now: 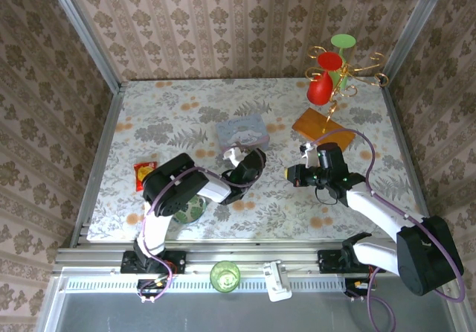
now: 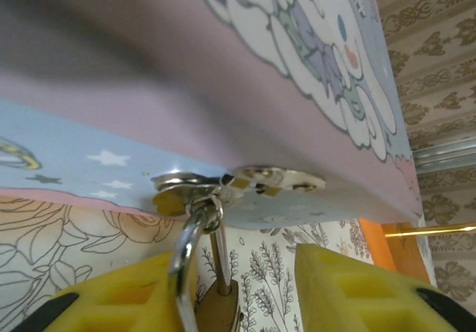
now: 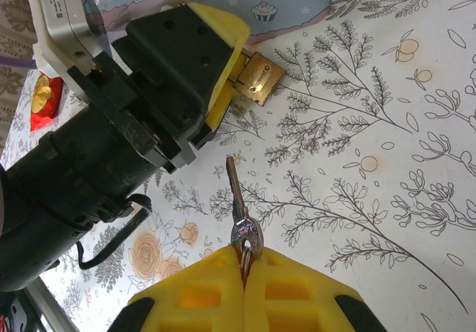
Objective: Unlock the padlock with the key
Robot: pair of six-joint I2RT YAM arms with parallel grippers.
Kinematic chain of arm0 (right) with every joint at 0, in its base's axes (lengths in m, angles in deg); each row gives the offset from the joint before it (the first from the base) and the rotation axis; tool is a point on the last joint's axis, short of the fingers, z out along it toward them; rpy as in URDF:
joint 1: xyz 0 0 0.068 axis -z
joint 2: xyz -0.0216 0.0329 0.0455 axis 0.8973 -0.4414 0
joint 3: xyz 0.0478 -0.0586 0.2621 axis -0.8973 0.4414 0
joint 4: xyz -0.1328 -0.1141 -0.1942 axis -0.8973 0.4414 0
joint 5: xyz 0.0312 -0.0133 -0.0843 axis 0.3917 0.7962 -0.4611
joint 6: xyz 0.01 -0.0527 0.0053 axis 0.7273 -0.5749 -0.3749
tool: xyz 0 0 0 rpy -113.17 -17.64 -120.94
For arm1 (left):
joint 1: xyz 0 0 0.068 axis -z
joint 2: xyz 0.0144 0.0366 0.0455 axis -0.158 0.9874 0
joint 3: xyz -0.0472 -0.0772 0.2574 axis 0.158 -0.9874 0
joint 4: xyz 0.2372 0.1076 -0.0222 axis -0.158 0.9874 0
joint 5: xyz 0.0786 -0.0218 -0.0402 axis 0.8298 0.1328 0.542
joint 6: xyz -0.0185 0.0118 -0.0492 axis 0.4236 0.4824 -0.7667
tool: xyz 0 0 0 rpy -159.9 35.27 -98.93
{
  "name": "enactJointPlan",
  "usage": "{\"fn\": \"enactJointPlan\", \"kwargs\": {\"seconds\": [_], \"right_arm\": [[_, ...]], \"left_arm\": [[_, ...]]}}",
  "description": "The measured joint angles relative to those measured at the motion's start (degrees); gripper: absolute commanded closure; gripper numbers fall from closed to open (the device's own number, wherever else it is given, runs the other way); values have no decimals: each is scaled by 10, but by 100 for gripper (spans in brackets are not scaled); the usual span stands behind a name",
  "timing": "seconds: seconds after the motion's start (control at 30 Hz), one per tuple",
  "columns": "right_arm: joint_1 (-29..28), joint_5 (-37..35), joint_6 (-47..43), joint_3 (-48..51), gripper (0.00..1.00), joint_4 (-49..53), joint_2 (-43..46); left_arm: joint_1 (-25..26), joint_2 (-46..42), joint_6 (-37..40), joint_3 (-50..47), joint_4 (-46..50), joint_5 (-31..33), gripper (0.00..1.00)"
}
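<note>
The small brass padlock [image 3: 259, 79] with a silvery shackle is hooked to the clasp on the near side of the pale blue cartoon tin [image 1: 242, 131]. The left gripper [image 2: 242, 272] has its yellow fingers spread around the padlock. The right gripper [image 3: 245, 261], just to the right, pinches a silver key [image 3: 235, 190].

In the left wrist view the padlock [image 2: 221, 307] is cut off by the bottom edge.

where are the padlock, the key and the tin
padlock [image 3: 261, 79], right wrist view, brass body
key [image 3: 234, 190], right wrist view, blade
tin [image 1: 242, 132], top view, lid
</note>
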Motion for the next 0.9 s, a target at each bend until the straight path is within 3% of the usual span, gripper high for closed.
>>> {"fn": "enactJointPlan", "kwargs": {"seconds": [0.27, 0.57, 0.9], "right_arm": [[1, 0, 0, 0, 100, 0, 0], [1, 0, 0, 0, 100, 0, 0], [1, 0, 0, 0, 100, -2, -8]], "left_arm": [[1, 1, 1, 8, 5, 2, 57], [1, 8, 9, 10, 16, -11, 84], [5, -81, 17, -103, 10, -83, 82]]}}
